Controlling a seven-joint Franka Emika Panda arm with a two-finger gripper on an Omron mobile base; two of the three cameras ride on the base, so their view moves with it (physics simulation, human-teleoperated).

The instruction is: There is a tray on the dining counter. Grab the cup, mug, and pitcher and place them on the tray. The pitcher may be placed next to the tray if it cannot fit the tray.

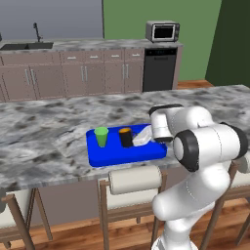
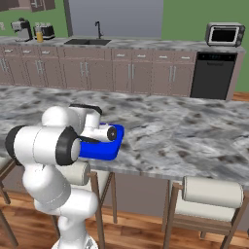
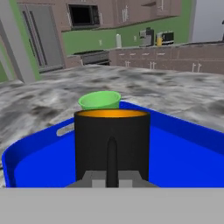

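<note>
The blue tray (image 1: 97, 158) (image 2: 102, 151) (image 3: 183, 153) lies on the dining counter (image 1: 39, 132) (image 2: 185, 131), near its front edge. On the tray's left part stands the green cup (image 1: 101, 136) (image 3: 99, 99), upright. The black mug (image 1: 126, 137) (image 3: 111, 140), orange inside, stands upright on the tray beside the cup. My gripper (image 1: 139, 138) (image 3: 112, 179) reaches in from the right and is shut on the mug's handle, which faces the hand camera. A small yellow-orange pitcher (image 2: 39, 35) (image 3: 159, 40) stands on the far cabinet counter beside a coffee machine.
Cushioned stools (image 1: 134, 179) (image 2: 212, 192) stand under the dining counter's front edge. The far counter carries a sink (image 1: 27, 46), a toaster oven (image 1: 162, 31) (image 2: 224, 34) and a black dishwasher (image 1: 159, 68) below it. My arm's elbow is just past the tray's right end.
</note>
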